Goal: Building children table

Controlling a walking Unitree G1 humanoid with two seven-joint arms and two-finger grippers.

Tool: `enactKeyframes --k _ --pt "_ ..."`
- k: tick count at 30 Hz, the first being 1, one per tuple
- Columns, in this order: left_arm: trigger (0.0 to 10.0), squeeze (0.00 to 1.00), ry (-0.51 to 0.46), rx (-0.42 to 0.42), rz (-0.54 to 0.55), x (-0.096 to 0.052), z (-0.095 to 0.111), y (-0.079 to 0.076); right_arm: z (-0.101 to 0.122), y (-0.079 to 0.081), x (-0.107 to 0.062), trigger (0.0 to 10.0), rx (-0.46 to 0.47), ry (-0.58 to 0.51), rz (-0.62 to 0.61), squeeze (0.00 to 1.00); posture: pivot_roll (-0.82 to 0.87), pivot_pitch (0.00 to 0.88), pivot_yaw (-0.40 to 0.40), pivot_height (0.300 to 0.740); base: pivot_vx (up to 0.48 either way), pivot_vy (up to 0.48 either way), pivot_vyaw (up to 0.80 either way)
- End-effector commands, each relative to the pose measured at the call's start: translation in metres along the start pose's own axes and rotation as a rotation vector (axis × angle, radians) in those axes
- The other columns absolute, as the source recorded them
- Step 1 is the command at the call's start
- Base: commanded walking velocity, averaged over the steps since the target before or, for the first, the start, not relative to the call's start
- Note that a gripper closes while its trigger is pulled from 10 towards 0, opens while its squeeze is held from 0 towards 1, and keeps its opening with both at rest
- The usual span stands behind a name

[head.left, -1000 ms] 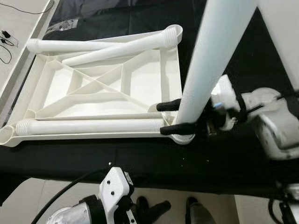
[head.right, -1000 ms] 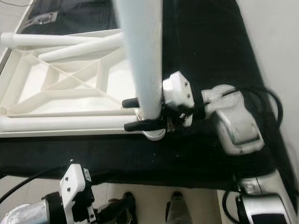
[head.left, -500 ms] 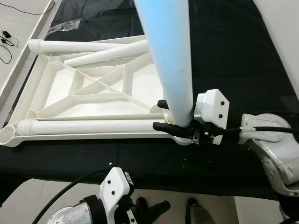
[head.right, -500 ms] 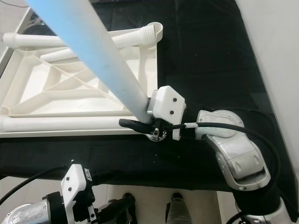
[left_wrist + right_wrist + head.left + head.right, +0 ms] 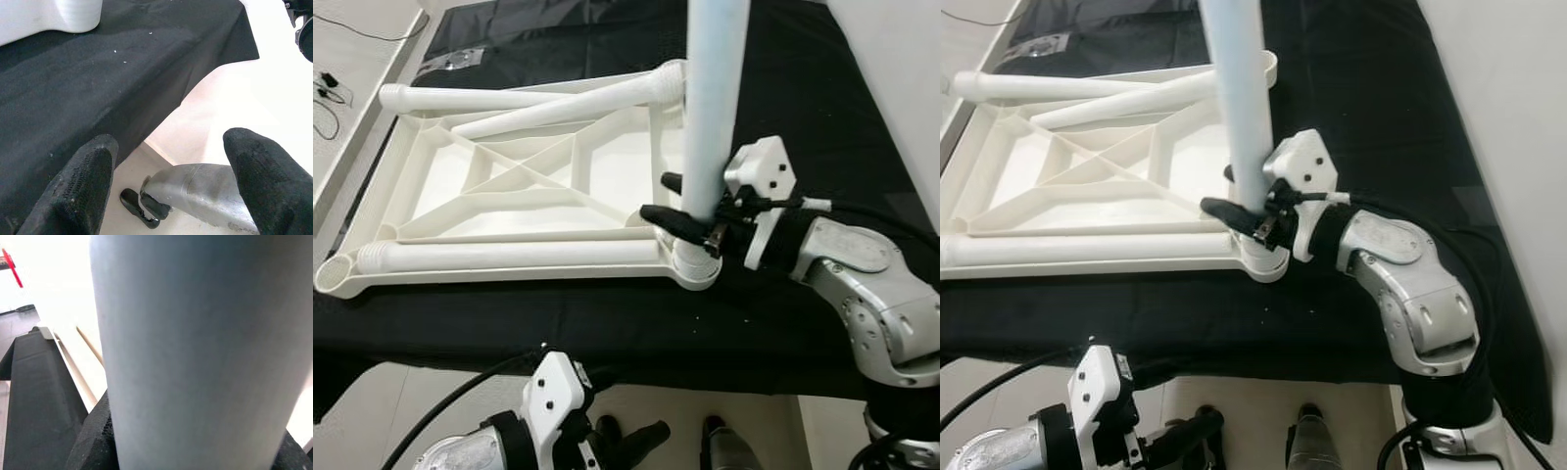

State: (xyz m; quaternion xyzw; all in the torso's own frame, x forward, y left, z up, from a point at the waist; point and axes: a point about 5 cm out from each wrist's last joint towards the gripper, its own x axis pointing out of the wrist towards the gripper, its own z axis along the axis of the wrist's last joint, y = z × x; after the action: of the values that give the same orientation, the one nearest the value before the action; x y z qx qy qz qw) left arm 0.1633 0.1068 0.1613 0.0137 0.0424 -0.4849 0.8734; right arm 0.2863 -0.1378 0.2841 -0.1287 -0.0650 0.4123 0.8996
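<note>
Black cloth (image 5: 607, 323) covers the work surface and takes most of the head views; the white tabletop (image 5: 524, 196) lies upside down on it, ribbed underside up, spanning left to centre of the frame. Three loose legs rest on it: one leg (image 5: 509, 257) along the near edge, two more legs (image 5: 538, 103) crossing at the upper left. The fourth leg (image 5: 715, 98) stands about upright, centre-right of the frame, with its lower end at the near-right corner socket (image 5: 693, 269). The right gripper (image 5: 690, 201) reaches in from the right and its fingers are clamped on this leg just above the socket; the right wrist view confirms the tube tight between the black pads (image 5: 95, 440). The left gripper (image 5: 171, 181) hangs idle at lower left below the cloth edge, fingers apart, holding nothing. Step in hand looks like seating the leg in the socket; I can't tell how deep it is in. To do it well: keep the tube square to the socket axis, twist about its own axis rather than levering sideways, push down lightly. The tabletop isn't held, so side load would likely slide it on the cloth. Regrip low, near the collar.
</note>
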Motion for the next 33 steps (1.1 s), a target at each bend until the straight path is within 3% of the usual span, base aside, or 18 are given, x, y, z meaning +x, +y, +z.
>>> enactKeyframes --k 1,11,14,18,22,26,30,32,33 --pt "10.0 0.00 0.017 -0.026 0.003 -0.001 -0.005 -0.001 -0.032 -0.002 -0.002 10.0 0.106 0.137 -0.037 0.00 0.00 0.404 0.153 0.740 0.000 0.000 0.00" --pt "10.0 0.00 0.016 -0.028 0.007 0.000 -0.005 0.001 -0.037 0.003 -0.004 10.0 0.104 0.102 -0.091 0.00 0.00 0.410 0.153 0.740 0.000 0.000 0.00" --pt "10.0 0.00 0.016 -0.027 0.006 0.001 -0.005 0.002 -0.033 0.014 -0.004 10.0 0.176 -0.072 -0.070 0.00 0.00 0.410 0.158 0.740 0.000 0.000 0.00" --pt "10.0 0.00 0.016 -0.025 0.005 0.001 -0.005 0.002 -0.030 0.021 -0.011 10.0 0.159 -0.158 0.057 0.00 0.00 0.410 0.159 0.740 0.000 0.000 0.00" --pt "10.0 0.00 0.016 -0.023 0.007 0.000 -0.005 0.002 -0.029 0.019 -0.015 10.0 0.134 -0.169 0.129 0.00 0.01 0.413 0.159 0.740 0.000 0.000 0.00" --pt "10.0 0.00 0.017 -0.021 0.009 -0.001 -0.004 0.002 -0.029 0.018 -0.014 10.0 0.034 -0.116 0.218 0.00 0.01 0.416 0.161 0.740 0.000 0.000 0.00" --pt "10.0 0.00 0.017 -0.021 0.008 -0.001 -0.004 0.002 -0.030 0.019 -0.013 10.0 0.000 -0.095 0.242 0.00 0.01 0.416 0.160 0.740 0.000 0.000 0.00" --pt "10.0 0.00 0.018 -0.019 0.008 -0.001 -0.004 0.002 -0.035 0.021 -0.011 10.0 -0.105 -0.021 0.333 0.00 0.02 0.419 0.161 0.740 0.000 0.000 0.00" --pt "10.0 0.00 0.018 -0.019 0.008 -0.001 -0.004 0.002 -0.035 0.021 -0.011 10.0 -0.105 -0.021 0.333 0.00 0.02 0.419 0.161 0.740 0.000 0.000 0.00"
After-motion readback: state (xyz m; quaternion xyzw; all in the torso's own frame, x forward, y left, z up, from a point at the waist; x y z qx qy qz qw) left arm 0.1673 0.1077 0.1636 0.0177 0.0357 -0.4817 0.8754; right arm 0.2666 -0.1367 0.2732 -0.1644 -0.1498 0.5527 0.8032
